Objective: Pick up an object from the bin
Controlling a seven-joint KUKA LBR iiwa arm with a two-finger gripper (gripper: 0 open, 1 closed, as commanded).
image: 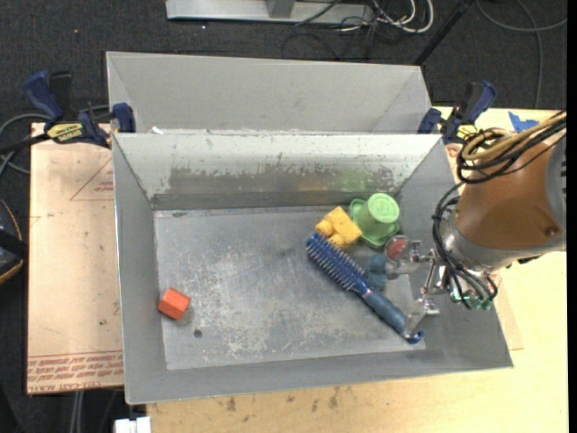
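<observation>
My gripper (pixel 420 284) is low at the bin's right wall, its two silver fingers (pixel 424 308) standing apart, so it is open with nothing between them. Just left of it a blue hairbrush (pixel 353 280) lies slantwise, bristles up-left, with the end of its handle close under the lower finger. A small red and teal thing (pixel 394 250) lies by the upper finger. Beyond it a green cup (pixel 378 216) is tipped on its side, touching a yellow block (pixel 339 226).
An orange block (pixel 174 304) sits alone at the bin's front left. The bin's sloped right wall is close beside the gripper, and the arm's orange cover with its cables hangs over that wall.
</observation>
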